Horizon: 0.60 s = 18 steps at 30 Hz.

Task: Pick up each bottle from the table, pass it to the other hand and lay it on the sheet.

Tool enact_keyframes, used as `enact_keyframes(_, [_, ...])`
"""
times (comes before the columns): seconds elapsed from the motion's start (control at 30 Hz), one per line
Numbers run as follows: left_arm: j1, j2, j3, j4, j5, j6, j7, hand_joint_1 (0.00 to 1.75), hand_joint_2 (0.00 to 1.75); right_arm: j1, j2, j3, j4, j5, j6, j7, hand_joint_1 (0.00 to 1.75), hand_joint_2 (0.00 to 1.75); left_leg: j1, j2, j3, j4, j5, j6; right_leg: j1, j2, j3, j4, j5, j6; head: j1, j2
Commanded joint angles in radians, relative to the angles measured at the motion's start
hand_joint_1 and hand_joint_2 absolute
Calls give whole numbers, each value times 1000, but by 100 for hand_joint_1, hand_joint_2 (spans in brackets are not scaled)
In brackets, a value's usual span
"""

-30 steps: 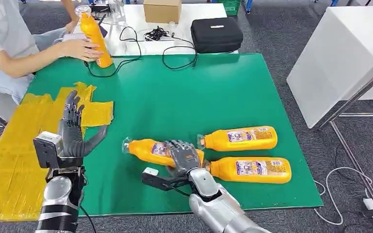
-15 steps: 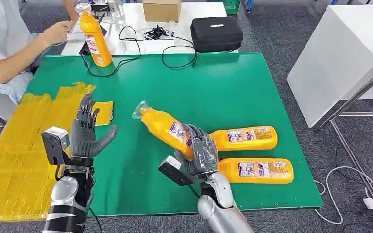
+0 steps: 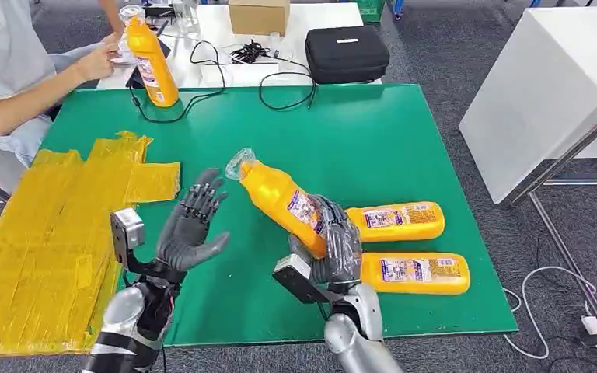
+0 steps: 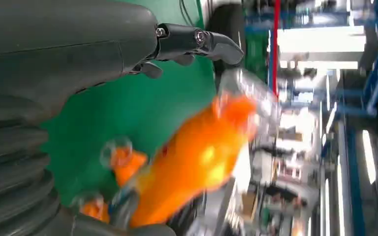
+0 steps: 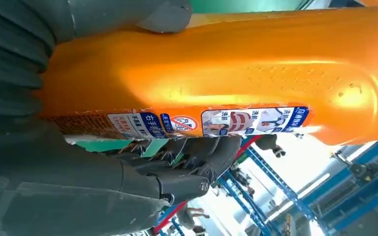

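While my right hand (image 3: 333, 247) grips the lifted bottle (image 3: 280, 196) around its lower body, I note the bottle is tilted, cap end toward the upper left of the frame, clear of the green surface (image 3: 373, 132) at centre frame. My left hand (image 3: 186, 229) stands just left of it, palm turned to the bottle, fingers apart and holding nothing; the two are near but not touching. In the right wrist view the fingers (image 5: 197, 157) wrap the label side firmly. My judgement: the handover is the step in hand. To do it well, I should bring the neck half of the bottle into the left palm, close the left fingers fully before loosening the right, and keep the bottle clear of the two lying bottles (image 3: 404, 245) at lower right. The yellow sheet (image 3: 39, 225) waits at the left of the frame. An early right-hand release would risk a drop.
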Motion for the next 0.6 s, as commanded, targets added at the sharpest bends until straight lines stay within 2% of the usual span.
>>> enact_keyframes(0.03, [6,76,-143,-48,21,-16,-3,0,175,5,6,-37,-27,20,-16,-7,175,175,1,0,9,0,-4,-3,1,-1,9,0,-3,-1,0,0])
enact_keyframes(0.07, [11,80,-158,-60,24,-19,-5,0,175,6,8,-38,-27,24,-17,-6,175,175,1,-1,4,0,-2,-2,1,-2,5,0,-2,-1,0,0])
enact_keyframes(0.2, [24,81,-183,-82,25,-19,-10,0,175,2,9,-40,-21,28,-17,-3,175,175,0,0,3,-1,-1,-1,1,-1,3,-1,-1,-1,0,0])
enact_keyframes(0.3, [30,83,-189,-85,28,-14,-15,0,175,-2,12,-39,-10,33,-16,-3,175,175,1,0,8,0,-4,-2,1,-1,8,-1,-3,-1,0,0])
enact_keyframes(0.6, [22,80,-162,-47,67,8,-11,0,175,-4,36,6,17,58,-34,-26,175,175,0,1,4,-1,-1,-2,0,0,3,-1,-1,-1,0,0])
